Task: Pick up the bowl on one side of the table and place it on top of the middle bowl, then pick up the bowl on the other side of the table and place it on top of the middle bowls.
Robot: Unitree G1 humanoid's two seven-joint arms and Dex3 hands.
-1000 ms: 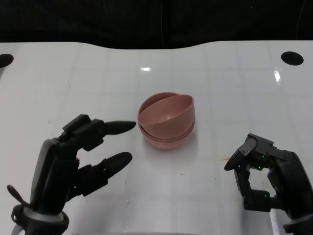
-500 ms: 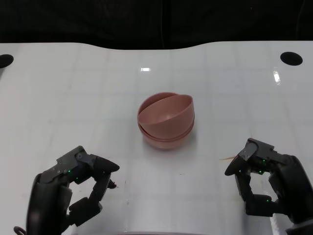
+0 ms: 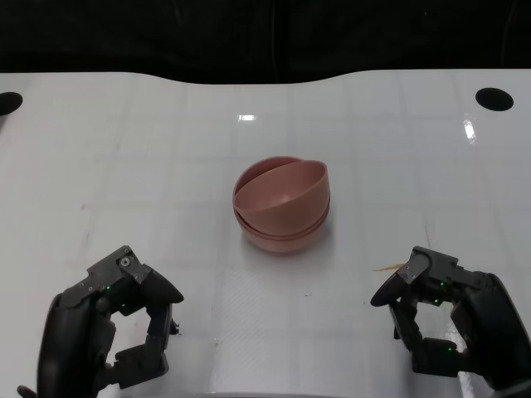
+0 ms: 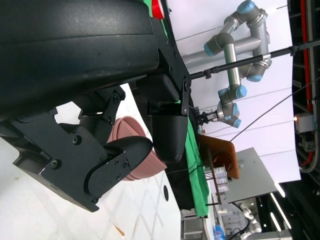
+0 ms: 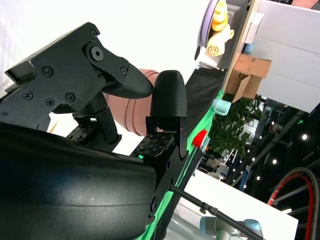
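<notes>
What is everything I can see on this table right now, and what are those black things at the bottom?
Bowls: three as far as the rims show, pink, nested in one stack at the middle of the table, the top one tilted.
Table: one, white, glossy, with faint grid lines.
Holes in the table: two, dark, one at the far right corner, one at the far left edge.
Thin sliver: one, pale tan, lying on the table just ahead of the right hand; too small to identify.
Left hand: one, black, near the left front edge, fingers curled in, holding nothing.
Right hand: one, black, near the right front edge, fingers curled in, holding nothing.
</notes>
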